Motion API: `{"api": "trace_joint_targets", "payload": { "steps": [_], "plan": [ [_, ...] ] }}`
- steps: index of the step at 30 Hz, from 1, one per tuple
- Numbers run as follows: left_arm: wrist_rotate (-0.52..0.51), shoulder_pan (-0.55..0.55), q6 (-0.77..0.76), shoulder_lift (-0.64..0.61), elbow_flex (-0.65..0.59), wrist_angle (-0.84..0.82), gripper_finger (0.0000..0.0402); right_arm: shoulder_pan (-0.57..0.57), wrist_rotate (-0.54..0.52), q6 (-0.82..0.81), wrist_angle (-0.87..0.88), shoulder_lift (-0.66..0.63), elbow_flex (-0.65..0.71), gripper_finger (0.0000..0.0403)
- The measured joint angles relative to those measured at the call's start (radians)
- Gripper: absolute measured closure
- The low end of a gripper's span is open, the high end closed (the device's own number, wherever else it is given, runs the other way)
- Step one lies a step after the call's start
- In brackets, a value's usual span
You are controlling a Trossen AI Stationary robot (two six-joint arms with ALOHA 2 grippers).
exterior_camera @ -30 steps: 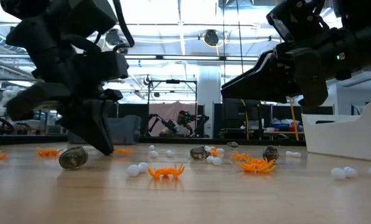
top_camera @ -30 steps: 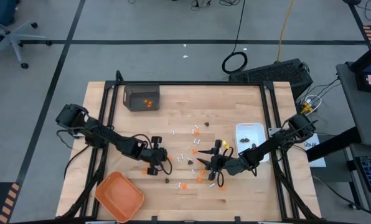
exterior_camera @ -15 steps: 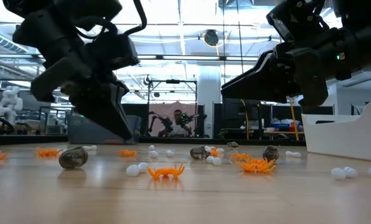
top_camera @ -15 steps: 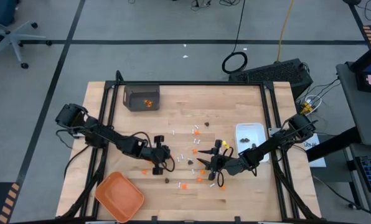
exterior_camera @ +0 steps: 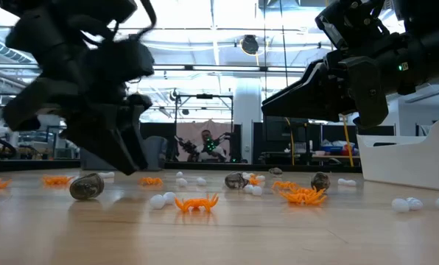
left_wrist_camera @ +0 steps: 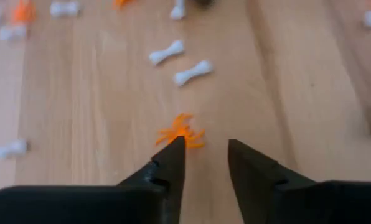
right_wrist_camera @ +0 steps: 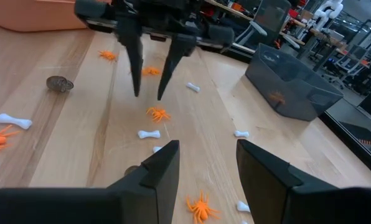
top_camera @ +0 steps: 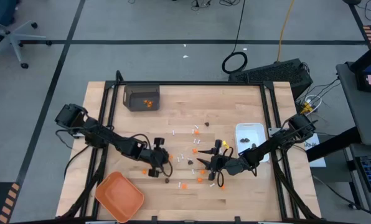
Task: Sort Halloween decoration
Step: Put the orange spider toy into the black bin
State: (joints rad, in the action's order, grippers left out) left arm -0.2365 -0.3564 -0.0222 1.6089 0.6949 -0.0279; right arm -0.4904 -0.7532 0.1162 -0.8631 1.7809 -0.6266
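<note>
Fingers of the left gripper (left_wrist_camera: pixel 201 165) are standing apart, tips pointing down at a small orange plastic spider (left_wrist_camera: pixel 180 132) lying just beyond one fingertip; judging by that line-up, the arm is hovering to pick this piece, and nothing is sitting between the pads. In the high view the left gripper (top_camera: pixel 157 163) is hanging over the table's left-centre, where the Halloween decoration (top_camera: pixel 195 158) is lying scattered across the middle of the board: orange spiders, dark brown-black lumps and little white bone-shaped sticks, all loose and mixed, so sorting is looking far from finished.

The right gripper (top_camera: pixel 210 163) is waiting low over the centre-right scatter, its fingers also parted and gripping nothing; an orange spider (right_wrist_camera: pixel 200 206) is lying just ahead of it.

Containers are sitting at the edges, likely as sorting bins: a smoky transparent box (top_camera: pixel 141 98) holding a few orange bits at the far left, a white rectangular dish (top_camera: pixel 250 138) carrying dark pieces at the right, and an orange square tray (top_camera: pixel 118 196) at the near left corner.

The pale butcher-block wooden table (top_camera: pixel 229 102) is resting on grey floor marked with black tape; behind it a workshop with shelving and other equipment is showing.
</note>
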Motion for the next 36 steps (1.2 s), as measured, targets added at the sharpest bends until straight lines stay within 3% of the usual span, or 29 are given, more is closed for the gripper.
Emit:
{"api": "trace_joint_targets", "payload": {
  "steps": [7,17,25,36],
  "plan": [
    [-0.042,0.002,0.142,0.0,0.0,0.008,0.026,0.0,0.0,0.0,0.0,0.0,0.0,0.026],
    [0.194,0.092,0.194,0.008,0.001,0.072,0.026,0.0,0.0,0.0,0.0,0.0,0.0,0.026],
    [0.298,0.138,0.265,0.029,0.001,0.068,0.026,0.0,0.0,0.0,0.0,0.0,0.0,0.026],
    [0.286,0.171,0.239,0.081,0.004,0.082,0.026,0.0,0.0,0.0,0.0,0.0,0.0,0.026]
  ]
}}
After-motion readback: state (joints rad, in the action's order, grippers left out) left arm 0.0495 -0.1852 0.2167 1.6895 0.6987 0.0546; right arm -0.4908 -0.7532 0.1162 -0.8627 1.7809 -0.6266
